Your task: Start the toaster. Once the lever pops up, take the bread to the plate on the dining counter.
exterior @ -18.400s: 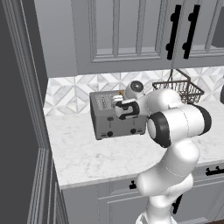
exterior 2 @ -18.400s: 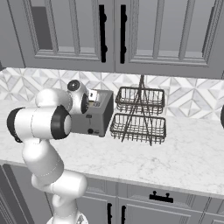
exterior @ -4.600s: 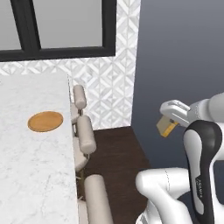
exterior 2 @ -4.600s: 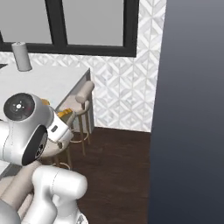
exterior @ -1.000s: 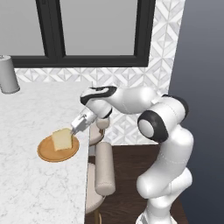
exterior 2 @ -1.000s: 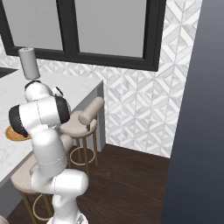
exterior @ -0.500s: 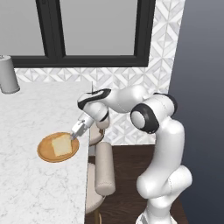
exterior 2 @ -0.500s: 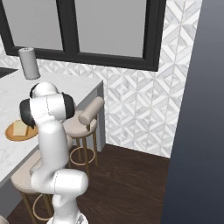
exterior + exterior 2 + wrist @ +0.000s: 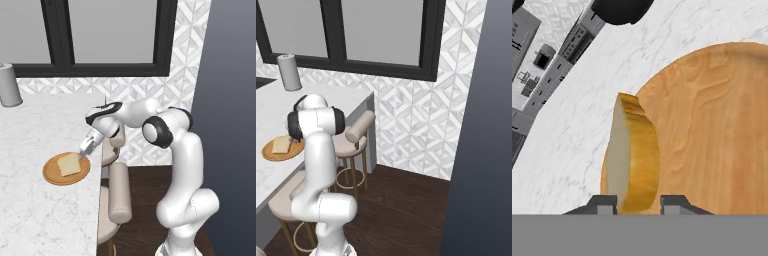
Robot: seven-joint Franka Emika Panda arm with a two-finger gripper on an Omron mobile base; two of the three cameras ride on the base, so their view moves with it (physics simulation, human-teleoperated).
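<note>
The bread (image 9: 68, 163), a small square slice with a pale tan face and orange-brown crust, is tilted up on edge at the round orange-brown plate (image 9: 52, 176), which sits on the white veined dining counter (image 9: 45, 220) close to its straight edge. In the right base view the same slice (image 9: 280, 144) is seen at the plate (image 9: 271, 153) near the counter edge, in plain view left of the white arm. The arm reaches over the edge from the stool side, and the gripper (image 9: 83, 151) points down at the near corner of the slice. In the hand view the bread (image 9: 633, 155) stands between the two dark fingertips (image 9: 603, 204), its crust edge facing the camera and the wood-grained plate (image 9: 712, 125) spreading beyond it. The jaws are narrowly parted, one tip on each side of the slice; whether they press on the crust or stand just clear of it cannot be told. A grey cylindrical canister (image 9: 9, 85) stands at the far end of the counter under the black-framed window (image 9: 112, 35). Beige padded stools (image 9: 119, 190) line the counter's edge beside the arm.
</note>
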